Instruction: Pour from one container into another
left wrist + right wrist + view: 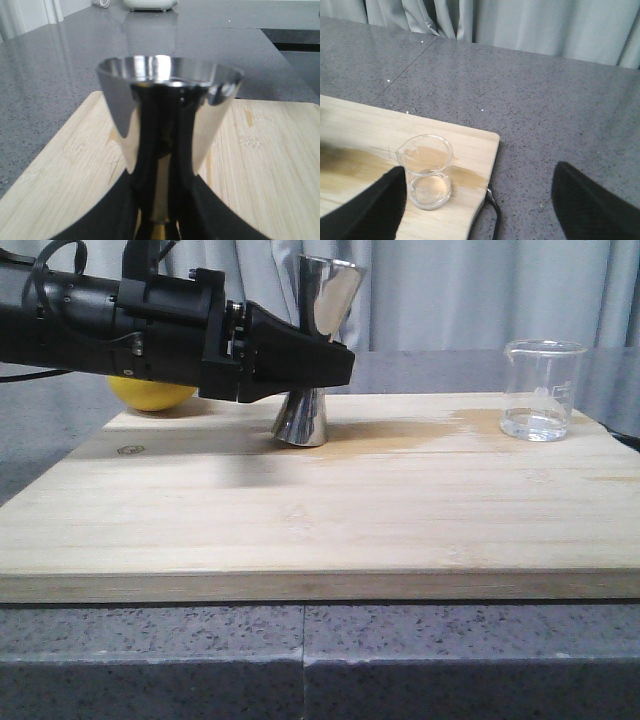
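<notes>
The steel jigger [318, 340] stands at the back middle of the wooden board [300, 530], its top leaning slightly right and its base down at the board surface. My left gripper [338, 365] reaches in from the left and is opening around the jigger's narrow waist. In the left wrist view the jigger [165, 100] fills the middle, with the left gripper [161, 222] dark on both sides of the gold band. The glass beaker [543, 390] stands at the back right corner and holds a little clear liquid. My right gripper [480, 167] is wide open, with the beaker [426, 172] beside one finger [375, 210].
A yellow lemon [150, 395] lies behind the left arm at the board's back left. A wet stain [440, 430] runs across the board between jigger and beaker. A black loop [492, 210] hangs at the board's right edge. Grey speckled counter surrounds the board; curtains hang behind.
</notes>
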{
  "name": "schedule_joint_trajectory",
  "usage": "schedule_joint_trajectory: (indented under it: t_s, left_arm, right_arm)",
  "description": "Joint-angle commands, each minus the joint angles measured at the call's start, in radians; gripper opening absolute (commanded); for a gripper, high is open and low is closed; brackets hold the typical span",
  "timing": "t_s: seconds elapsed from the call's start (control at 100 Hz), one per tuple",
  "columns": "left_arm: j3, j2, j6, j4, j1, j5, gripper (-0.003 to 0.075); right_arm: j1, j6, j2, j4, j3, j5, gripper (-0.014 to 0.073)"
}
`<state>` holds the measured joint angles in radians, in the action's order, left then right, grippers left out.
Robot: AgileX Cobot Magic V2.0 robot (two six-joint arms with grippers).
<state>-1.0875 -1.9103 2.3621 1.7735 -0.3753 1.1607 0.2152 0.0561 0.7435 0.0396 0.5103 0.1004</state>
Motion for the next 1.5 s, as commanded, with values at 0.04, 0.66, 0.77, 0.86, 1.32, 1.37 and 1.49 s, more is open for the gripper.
schedule_joint_trajectory:
  t_s: [0.04, 0.66, 0.77, 0.86, 1.32, 1.37, 1.49]
  left_arm:
    - [-0.027, 0.044, -0.004, 0.077, 0.005, 0.109, 0.0179]
    - [-0.027, 0.044, -0.055, 0.077, 0.005, 0.109, 0.0506]
    - [-0.027, 0.044, -0.082, 0.077, 0.005, 0.106, 0.0535]
    - [-0.027, 0.046, -0.084, 0.077, 0.005, 0.094, 0.0536]
    - [-0.027, 0.132, -0.218, -0.053, 0.005, -0.043, 0.0539]
    - [-0.027, 0.139, -0.236, -0.069, 0.005, -0.074, 0.0539]
    - [-0.027, 0.161, -0.280, -0.116, 0.005, -0.109, 0.0539]
  right_arm:
    - [0.001, 0.007, -0.007, 0.013, 0.038, -0.084, 0.0533]
    - [0.001, 0.007, -0.007, 0.013, 0.038, -0.084, 0.0533]
    - [0.001, 0.007, -0.007, 0.013, 0.038, -0.084, 0.0532]
    - [0.001, 0.007, -0.007, 0.013, 0.038, -0.084, 0.0532]
    - [0.001, 0.007, -0.007, 0.013, 0.038, -0.084, 0.0532]
    - [0.001, 0.007, -0.007, 0.013, 0.038, -0.084, 0.0532]
    - [0.001, 0.007, -0.007, 0.013, 0.038, -0.084, 0.0532]
